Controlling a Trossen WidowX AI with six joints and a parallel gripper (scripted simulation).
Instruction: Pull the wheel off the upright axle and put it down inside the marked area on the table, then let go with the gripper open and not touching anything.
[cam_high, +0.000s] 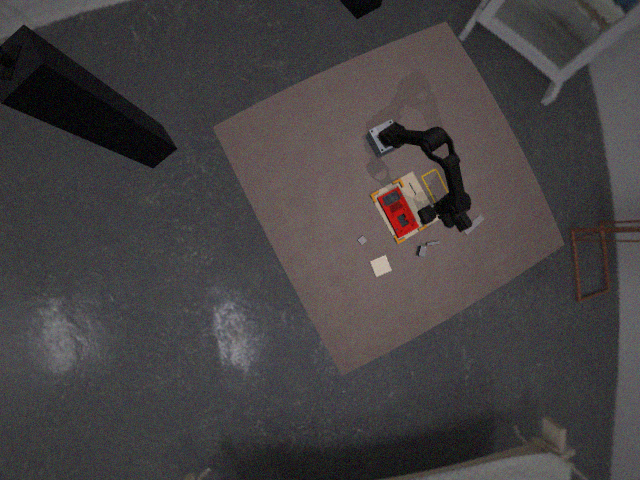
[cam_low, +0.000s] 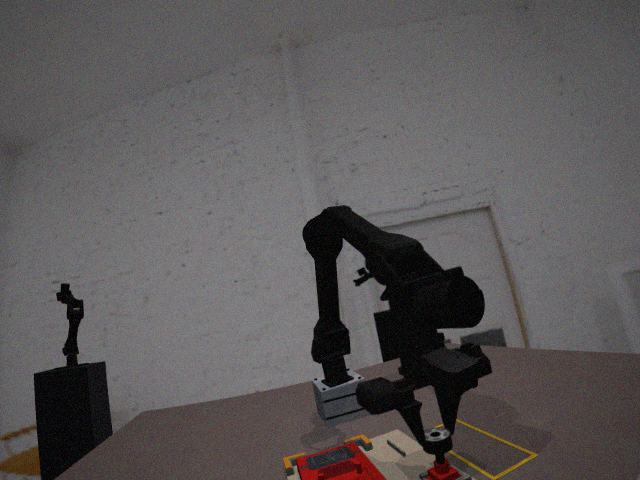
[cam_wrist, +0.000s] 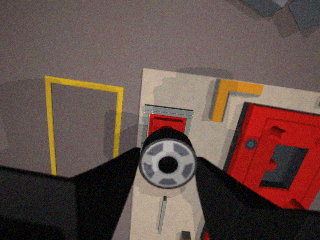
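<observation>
Wheel front and centre in the wrist view, grey, spoked, a dark bore in the middle, pinched at its rim between the two black fingers of the end effector. It sits above the red axle block, so it's lifted or nearly so; whether the bore has cleared the axle I can't tell from here. It looks rigid and light, a smooth round rim, so it could slip or roll if squeezed off-centre; opposite sides of the rim are the sensible hold. To the left lies the yellow marked area, with nothing standing inside it.

Exterior view now: wheel just above the red block, yellow outline close by on the worktop. A straight lift first seems wise, then a short sideways carry.

Top view: the arm partly covers the yellow rectangle, and the red fixture sits on the far side of the board, away from that path.
</observation>
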